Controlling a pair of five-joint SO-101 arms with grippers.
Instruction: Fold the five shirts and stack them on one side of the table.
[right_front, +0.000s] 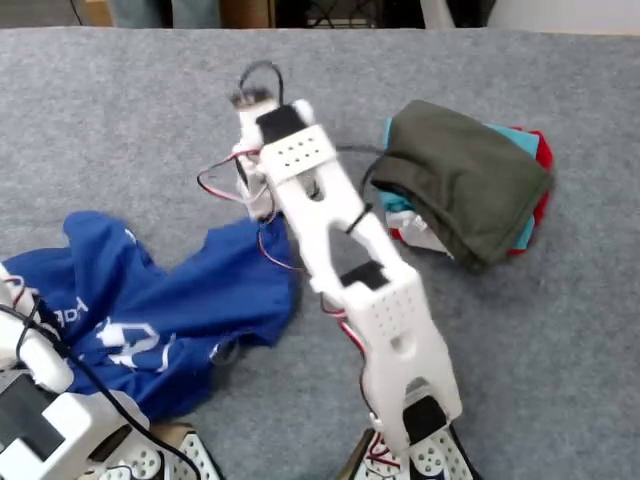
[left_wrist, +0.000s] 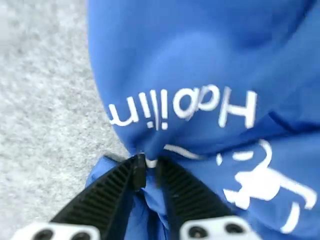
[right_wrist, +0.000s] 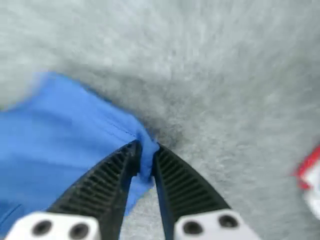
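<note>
Blue shirt (right_front: 170, 300) crumpled on grey desk (right_front: 570, 340), near-left part. Left hand (left_wrist: 149, 164) clamped on bunched fold of it, just beside white print. Right hand (right_wrist: 145, 149) pinching shirt's corner edge, toward desk middle. Folded pile (right_front: 465, 180) on far-right side, well apart from it: olive on top, teal and red edges beneath

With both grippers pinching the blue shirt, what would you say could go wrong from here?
1. The right gripper pinches only a small corner of the blue shirt; it may slip out under a pull.
2. The shirt lies bunched near the left gripper, so a fold could come out uneven.
3. The folded stack sits close beside the right arm; a sideways swing might nudge it.
</note>
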